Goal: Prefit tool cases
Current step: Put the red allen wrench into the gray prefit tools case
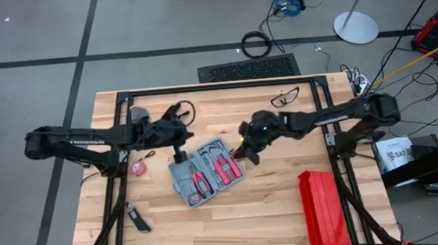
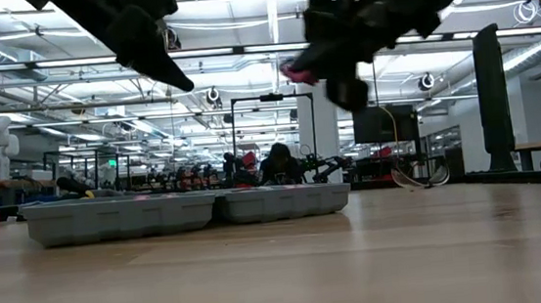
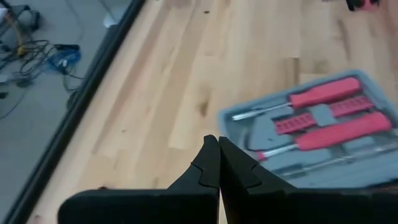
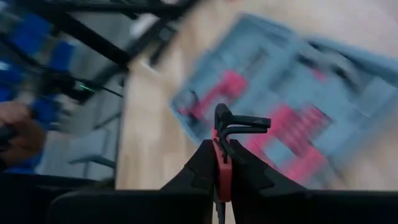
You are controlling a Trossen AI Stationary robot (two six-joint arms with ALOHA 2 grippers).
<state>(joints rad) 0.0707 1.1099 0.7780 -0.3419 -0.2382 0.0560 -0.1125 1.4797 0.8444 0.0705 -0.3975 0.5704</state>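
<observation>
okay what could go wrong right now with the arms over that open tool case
1. The right gripper pinches a small red-handled tool by a thin edge above the tool case; it might slip and drop.
2. That view is blurred by motion, so the tool may miss its slot.
3. The left gripper, shut and empty, hangs well above the case's edge; the arms could crowd each other.

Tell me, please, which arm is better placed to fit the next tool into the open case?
The right, probably. The right gripper is shut on a red-and-black tool and hangs above the open tool case. The left gripper is shut and empty, at the case's far-left edge.
</observation>
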